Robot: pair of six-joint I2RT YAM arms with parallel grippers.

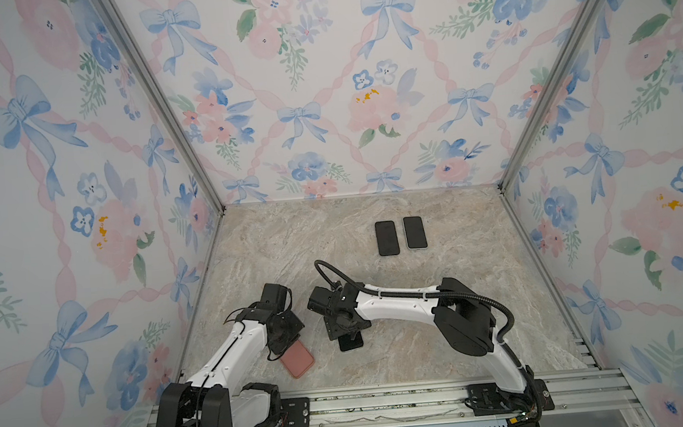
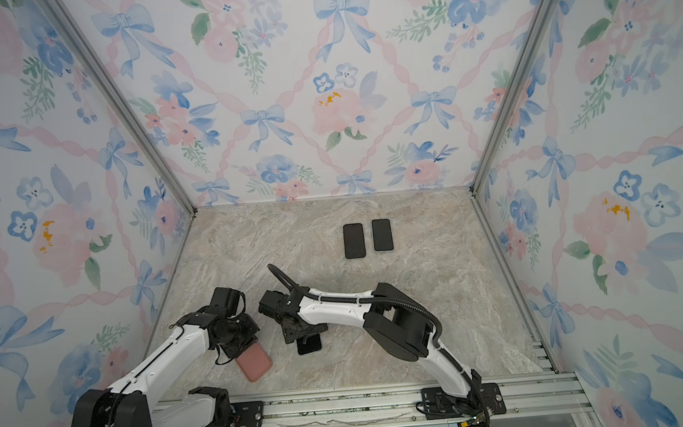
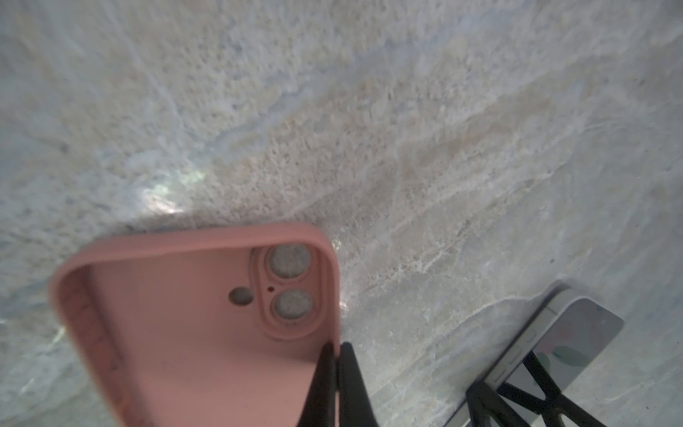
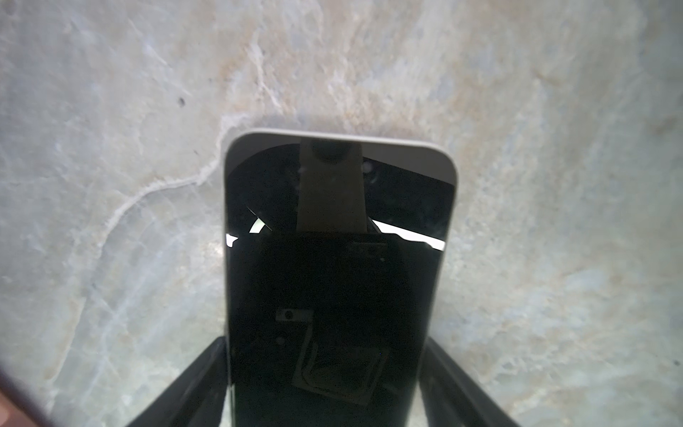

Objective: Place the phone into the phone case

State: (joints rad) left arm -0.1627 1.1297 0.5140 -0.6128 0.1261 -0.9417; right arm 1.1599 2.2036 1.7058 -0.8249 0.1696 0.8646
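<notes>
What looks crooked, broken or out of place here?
Nothing broken or spilled. Only the pink case lies slanted, its wall pinched by the left gripper; the two dark phones behind sit neatly side by side.

A beige and grey marble-patterned counter fills the floor of the booth in both top views. Near its front edge, left of the middle, is a pink silicone phone case, open side up; the wrist view does not settle whether it rests flat. Just to its right, apart from it, a black-screened phone with a pale frame lies screen up. Well apart, toward the back, two dark rectangular phones lie flat, side by side.
</notes>
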